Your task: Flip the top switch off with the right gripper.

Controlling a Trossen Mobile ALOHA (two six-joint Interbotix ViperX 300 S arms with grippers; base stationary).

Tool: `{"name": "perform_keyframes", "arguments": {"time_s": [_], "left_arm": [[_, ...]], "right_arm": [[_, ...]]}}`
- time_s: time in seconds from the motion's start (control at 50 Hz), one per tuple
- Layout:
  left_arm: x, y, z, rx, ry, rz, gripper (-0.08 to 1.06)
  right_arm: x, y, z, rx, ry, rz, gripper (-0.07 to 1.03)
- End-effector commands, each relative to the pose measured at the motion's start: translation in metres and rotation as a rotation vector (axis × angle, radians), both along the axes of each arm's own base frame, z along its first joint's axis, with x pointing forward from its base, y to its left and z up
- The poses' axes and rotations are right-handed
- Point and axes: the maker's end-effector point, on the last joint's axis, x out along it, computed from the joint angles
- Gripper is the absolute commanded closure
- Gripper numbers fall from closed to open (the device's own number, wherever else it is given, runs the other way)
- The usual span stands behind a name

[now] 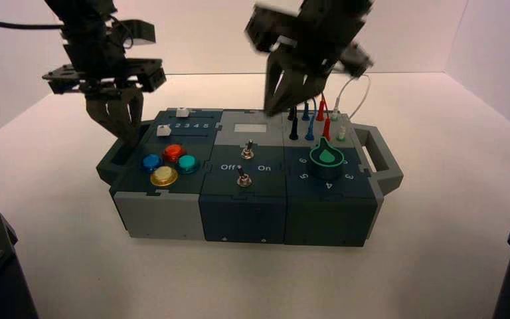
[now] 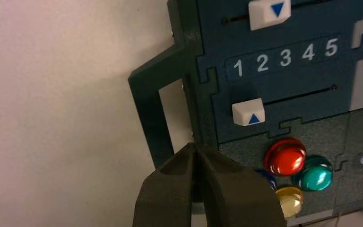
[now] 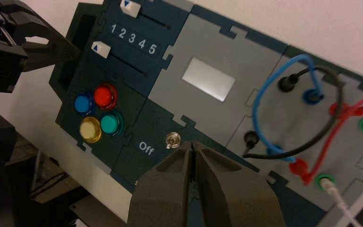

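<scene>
The top switch [image 1: 246, 151] is a small silvery toggle on the box's middle panel, behind the twin toggle [image 1: 242, 178] that stands between Off and On. In the right wrist view the top switch [image 3: 172, 140] shows on its hex nut just beside the lettering Off [image 3: 146, 148]. My right gripper [image 1: 272, 109] hangs above the back of the box, over the grey panel, its fingers shut; its tip [image 3: 191, 144] appears close beside the switch and apart from it. My left gripper [image 1: 127, 136] is shut with nothing in it, at the box's left handle [image 2: 146, 94].
Two white sliders [image 2: 248, 112] with numbers 1 to 5 and the red, blue, yellow and teal buttons [image 1: 172, 153] fill the box's left part. A green knob [image 1: 327, 157] and looped wires [image 3: 283, 109] are on the right part, with a handle [image 1: 380, 156] beyond.
</scene>
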Motion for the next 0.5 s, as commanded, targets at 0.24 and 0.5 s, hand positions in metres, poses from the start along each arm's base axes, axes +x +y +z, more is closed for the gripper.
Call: {"name": "perform_keyframes", "arguments": {"time_s": [0.24,0.5], "left_arm": [[0.005,-0.005,-0.008,0.008,0.028,-0.008,1.01],[0.002,-0.004,-0.014,0.017,0.051,-0.006,1.01]], "right_arm": [[-0.011,0.017,-0.011,0.002,0.057,0.011,0.99],[-0.011,0.019,-0.018,0.001,0.093,-0.019,0.99]]}}
